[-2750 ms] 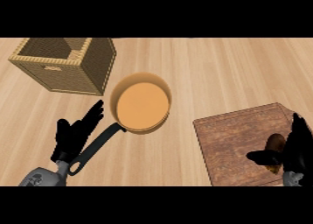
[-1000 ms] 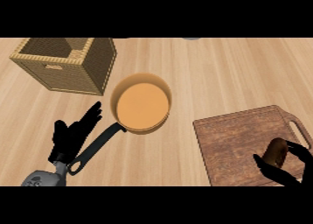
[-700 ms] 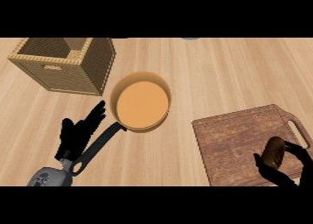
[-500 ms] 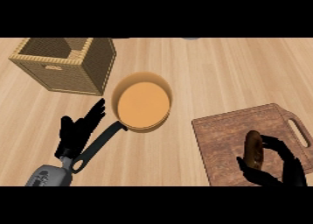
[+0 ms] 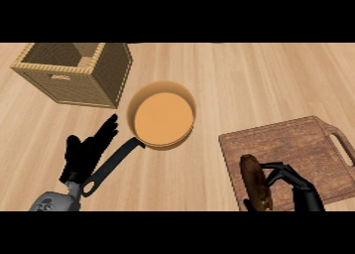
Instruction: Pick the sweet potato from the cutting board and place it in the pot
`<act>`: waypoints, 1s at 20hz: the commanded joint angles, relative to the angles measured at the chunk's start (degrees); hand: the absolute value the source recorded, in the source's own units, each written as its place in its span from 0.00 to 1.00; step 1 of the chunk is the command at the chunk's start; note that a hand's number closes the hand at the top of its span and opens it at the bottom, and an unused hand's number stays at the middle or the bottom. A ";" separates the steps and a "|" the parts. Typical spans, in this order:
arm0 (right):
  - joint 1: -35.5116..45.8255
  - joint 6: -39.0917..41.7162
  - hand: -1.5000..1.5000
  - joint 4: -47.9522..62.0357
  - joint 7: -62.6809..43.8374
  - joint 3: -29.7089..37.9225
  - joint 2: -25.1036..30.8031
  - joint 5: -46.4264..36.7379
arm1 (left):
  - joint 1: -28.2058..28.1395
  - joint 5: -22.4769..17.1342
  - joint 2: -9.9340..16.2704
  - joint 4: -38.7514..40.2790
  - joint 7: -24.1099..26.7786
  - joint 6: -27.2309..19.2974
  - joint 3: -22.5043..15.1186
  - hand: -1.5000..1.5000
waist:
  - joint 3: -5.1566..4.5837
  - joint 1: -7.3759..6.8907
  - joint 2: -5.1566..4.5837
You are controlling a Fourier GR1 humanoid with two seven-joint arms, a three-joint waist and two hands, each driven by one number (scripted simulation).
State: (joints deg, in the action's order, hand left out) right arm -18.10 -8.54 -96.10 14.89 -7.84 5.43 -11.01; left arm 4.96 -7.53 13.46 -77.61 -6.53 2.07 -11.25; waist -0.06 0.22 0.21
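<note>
Over the cutting board (image 5: 297, 149), fingers (image 5: 279, 173) seemingly shifted sweet potato (image 5: 255, 182) leftward.

Wicker basket (image 5: 78, 74), dark wooden cutting board (image 5: 297, 149)

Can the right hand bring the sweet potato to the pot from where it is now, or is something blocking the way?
Probably yes. The right hand is curled round the sweet potato above the cutting board. The pot lies up and to the left, and only bare counter shows between them.
</note>
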 commanded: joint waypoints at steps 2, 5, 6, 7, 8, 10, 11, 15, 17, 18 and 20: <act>-2.33 -1.71 1.00 -7.02 1.03 -1.55 2.05 -5.13 | 2.12 -1.27 0.43 1.30 -1.32 2.37 2.54 0.50 | 0.04 0.14 -0.17; -6.33 -2.95 1.00 -14.51 -3.72 -4.04 2.16 -8.79 | -1.24 -0.04 0.31 -2.54 -1.25 2.48 1.73 0.50 | 0.04 0.02 -0.10; -6.02 -4.57 1.00 -15.80 -6.12 -7.58 0.59 -12.91 | 0.22 1.43 -1.44 -0.45 -1.40 0.61 1.19 0.50 | 0.03 0.07 -0.13; -6.13 -5.69 1.00 -18.75 -9.47 -7.58 1.14 -15.62 | 1.87 1.50 -1.31 1.11 -1.00 0.62 1.76 0.50 | 0.00 0.23 -0.15; -3.96 -5.94 1.00 -19.76 -10.53 -7.33 1.67 -17.74 | -0.08 0.82 -0.18 1.49 0.85 2.50 2.09 0.50 | -0.01 0.03 -0.16; -2.67 -4.43 1.00 -25.37 -16.19 -8.74 1.59 -19.46 | 0.41 0.90 -2.12 -5.42 -7.01 -0.36 0.55 0.50 | 0.02 -0.27 -0.03; -2.80 -4.65 1.00 -26.38 -17.77 -10.10 1.85 -23.05 | -1.09 2.29 -1.58 -3.92 -3.04 0.33 0.29 0.50 | 0.00 -0.23 -0.07; 5.56 -1.50 1.00 -28.95 -28.47 -11.35 1.20 -32.45 | -1.36 2.29 -1.44 -4.46 -3.34 1.12 0.55 0.50 | -0.01 -0.66 -0.16; 9.27 2.80 1.00 -31.85 -35.85 -12.26 0.77 -35.63 | -0.09 1.96 -1.58 0.88 -0.07 2.56 2.04 0.50 | -0.04 -0.39 -0.26; 12.90 3.79 1.00 -31.37 -38.83 -12.33 -0.68 -37.16 | -0.45 2.75 -2.40 1.77 1.34 2.22 1.58 0.50 | -0.03 -0.45 -0.27; 17.13 8.24 1.00 -35.35 -47.81 -16.65 -3.02 -43.22 | 1.49 0.50 0.51 0.82 -1.03 3.69 4.73 0.50 | -0.13 -0.63 -0.22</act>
State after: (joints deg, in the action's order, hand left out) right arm -9.11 -6.41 -126.78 -19.97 -21.31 4.67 -46.44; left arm 4.76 -6.01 12.61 -77.96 -7.17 4.45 -8.58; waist -0.10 -0.21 0.02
